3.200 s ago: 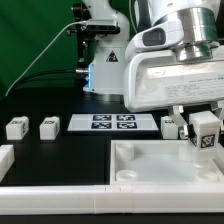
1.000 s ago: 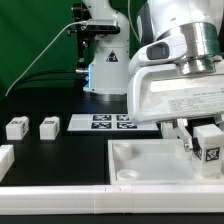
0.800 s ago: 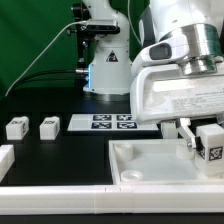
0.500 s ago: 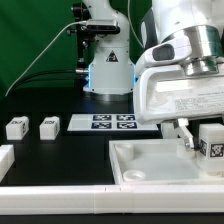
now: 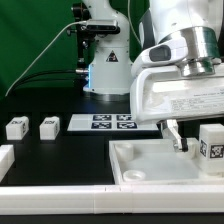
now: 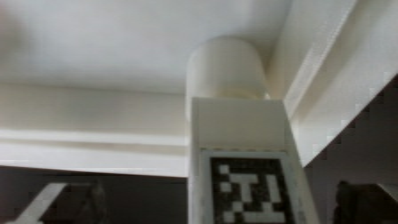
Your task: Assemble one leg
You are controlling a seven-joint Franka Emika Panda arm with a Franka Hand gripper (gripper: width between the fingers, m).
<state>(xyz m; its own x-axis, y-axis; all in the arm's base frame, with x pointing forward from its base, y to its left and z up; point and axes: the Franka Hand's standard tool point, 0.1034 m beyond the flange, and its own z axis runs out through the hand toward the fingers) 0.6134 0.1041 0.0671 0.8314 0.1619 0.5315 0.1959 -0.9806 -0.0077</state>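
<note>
My gripper (image 5: pixel 200 140) is open around a leg (image 5: pixel 212 142), a small white block with a black-and-white tag. The leg is at the exterior view's right edge, over the right end of the large white tray-like piece (image 5: pixel 150 170). One dark finger (image 5: pixel 177 135) shows to the left of the leg. In the wrist view the leg (image 6: pixel 240 130) fills the middle. Its rounded end (image 6: pixel 228 70) points at an inner corner of the tray piece (image 6: pixel 107 110). Two more legs (image 5: pixel 16 127) (image 5: pixel 48 126) lie on the black table at the exterior view's left.
The marker board (image 5: pixel 112 122) lies flat on the table behind the tray piece. A white part (image 5: pixel 5 157) sits at the left edge. A white rail (image 5: pixel 80 200) runs along the front. The arm's base (image 5: pixel 105 65) stands at the back.
My gripper has carried the leg toward the exterior view's right and a little lower, from above the tray piece's right part to near the picture's edge.
</note>
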